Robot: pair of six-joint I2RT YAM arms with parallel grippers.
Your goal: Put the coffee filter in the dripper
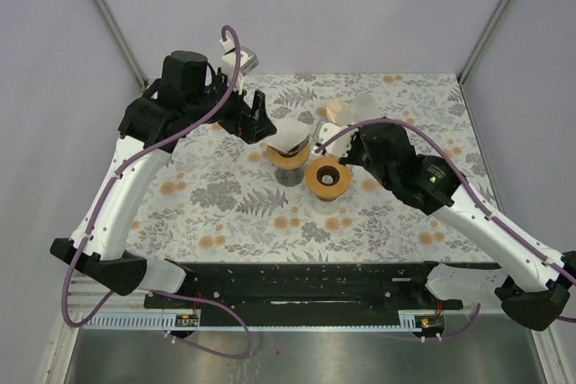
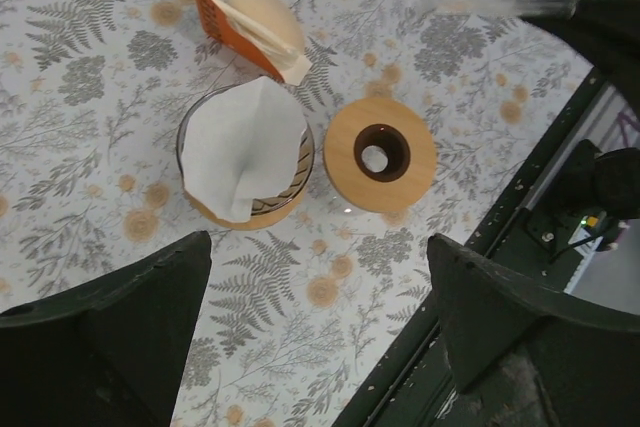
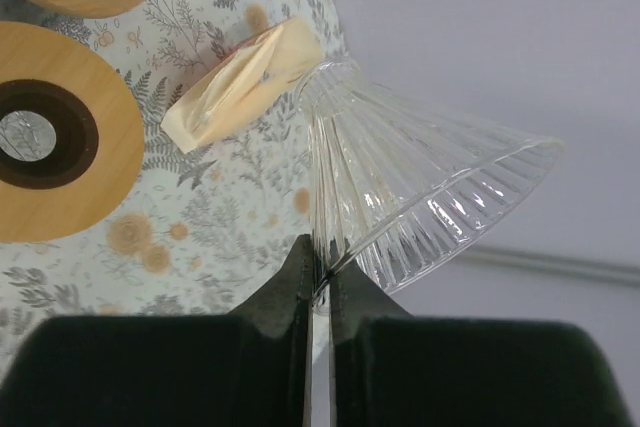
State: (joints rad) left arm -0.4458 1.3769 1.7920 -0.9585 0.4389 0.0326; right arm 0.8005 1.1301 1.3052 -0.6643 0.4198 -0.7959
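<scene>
Surface: floral-print tablecloth (image 1: 234,195) | Left gripper (image 2: 315,277): jaws wide apart, empty, above white coffee filter (image 2: 240,142) seated in wood-collared vessel (image 2: 225,217) | Right gripper (image 3: 320,272): clamped on rim of ribbed glass dripper (image 3: 430,182), tipped sideways, apart from filter | Surroundings: wooden ring (image 2: 380,152) just beside vessel; filter packet (image 2: 240,17) behind it.

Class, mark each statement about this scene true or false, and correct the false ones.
1. The right gripper is shut on the glass cone's rim. True.
2. The left gripper holds the white filter. False: it is open and empty; the filter sits in the wood-collared vessel.
3. The wooden ring lies beside that vessel. True.
4. The glass cone sits in the wooden ring. False: it is apart from the ring, in the right gripper.
</scene>
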